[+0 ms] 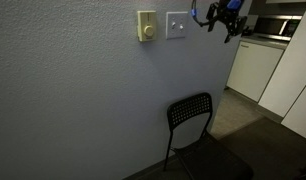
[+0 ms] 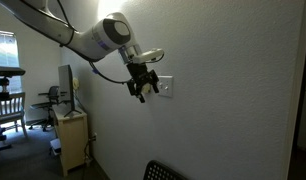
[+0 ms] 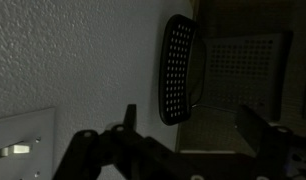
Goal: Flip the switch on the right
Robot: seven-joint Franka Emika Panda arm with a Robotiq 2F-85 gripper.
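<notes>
Closest to me stands a black chair (image 1: 191,128), near the wall. Up from it, at about 1 o'clock, hangs the gripper (image 2: 141,95), its fingers spread apart with nothing between them. In an exterior view the switch (image 1: 177,24) is on the wall at the gripper's 9 o'clock, near it but not touched as far as I can tell. The wrist view puts the switch low, at 8 o'clock. The cream knob plate (image 1: 146,27) sits just beside the switch, at its 9 o'clock.

My worry is that the toggle is small. A spread finger could slide past it and press the plate, scrape the wall, or overshoot onto the knob.

Farthest off, the kitchen cabinets (image 1: 255,68) are shut, so their contents are hidden.
</notes>
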